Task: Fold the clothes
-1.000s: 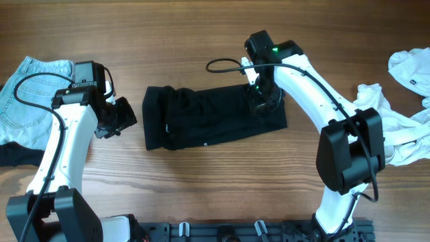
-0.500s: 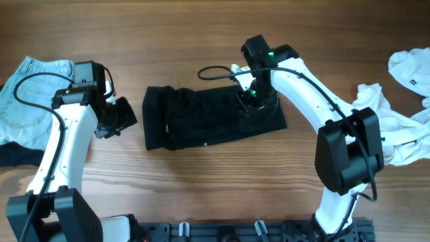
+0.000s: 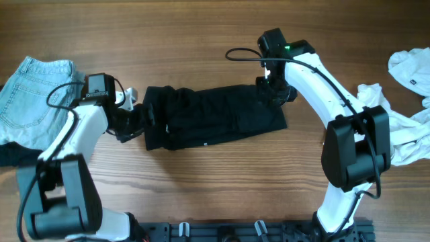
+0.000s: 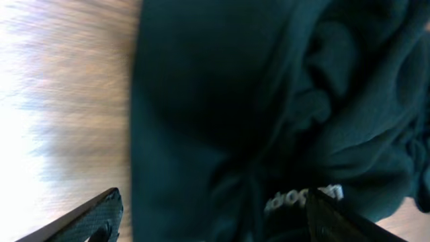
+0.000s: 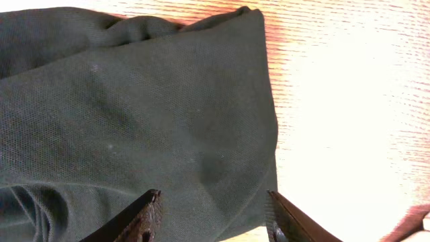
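A black garment (image 3: pixel 215 121) lies folded into a long band across the middle of the wooden table. My left gripper (image 3: pixel 149 115) is open at the band's left end, its fingers (image 4: pixel 211 218) spread over the dark cloth (image 4: pixel 269 101) with white lettering. My right gripper (image 3: pixel 274 91) is open over the band's upper right corner; its fingers (image 5: pixel 211 215) straddle the cloth's edge (image 5: pixel 134 114), holding nothing.
Folded blue jeans (image 3: pixel 30 91) lie at the far left over a dark item (image 3: pixel 17 156). White clothes (image 3: pixel 396 128) are heaped at the right edge. Bare wood (image 5: pixel 349 101) lies right of the black garment. A black rail (image 3: pixel 255 232) runs along the front.
My left arm has swung right, bringing its gripper from beside the garment onto its left end. My right gripper has moved from the garment's upper middle right to its upper right corner.
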Controlling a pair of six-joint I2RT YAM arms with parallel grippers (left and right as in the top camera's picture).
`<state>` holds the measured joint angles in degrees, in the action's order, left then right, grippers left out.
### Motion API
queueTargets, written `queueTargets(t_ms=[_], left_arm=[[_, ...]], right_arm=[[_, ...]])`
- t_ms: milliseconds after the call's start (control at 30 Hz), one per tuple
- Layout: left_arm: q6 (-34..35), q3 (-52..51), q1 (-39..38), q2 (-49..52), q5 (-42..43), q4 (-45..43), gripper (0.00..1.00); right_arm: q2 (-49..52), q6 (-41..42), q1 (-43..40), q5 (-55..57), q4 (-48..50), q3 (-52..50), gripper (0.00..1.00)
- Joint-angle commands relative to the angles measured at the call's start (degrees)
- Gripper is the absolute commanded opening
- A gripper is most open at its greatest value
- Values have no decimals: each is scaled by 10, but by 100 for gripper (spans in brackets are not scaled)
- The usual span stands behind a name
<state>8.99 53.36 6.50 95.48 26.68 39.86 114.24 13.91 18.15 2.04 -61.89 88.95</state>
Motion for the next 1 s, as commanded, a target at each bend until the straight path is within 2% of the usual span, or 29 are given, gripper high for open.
queueTargets(t_ms=[0,133,233,333,433,533,600,767,900,967], left_arm=[[-29,-13,-7,48,74,-37,87],[-28,-13,-48,94,70,-61,81],[-28,-13,-72,104,3,-61,51],[-26,-13,-73,104,-32,-58,33],[-25,-13,-73,104,-43,-60,4],[-8,0,-50,87,-71,-39,4],[7,31,-18,62,-116,5,4],[9,149,77,-4,-239,130,4],[35,227,55,-10,-200,244,4],[43,238,-31,-12,-121,275,4]], right_arm=[[3,10,1,9,-1,-5,54],[3,11,1,9,-1,-5,55],[3,9,0,9,-3,-5,55],[3,6,0,9,-3,-5,55],[3,6,0,9,-3,-5,55],[3,-3,0,9,-3,-5,54],[3,-4,-3,10,-2,-5,55],[3,-24,-67,9,-9,20,55],[3,-50,-116,9,-17,20,55],[3,-50,-122,9,-17,20,55]])
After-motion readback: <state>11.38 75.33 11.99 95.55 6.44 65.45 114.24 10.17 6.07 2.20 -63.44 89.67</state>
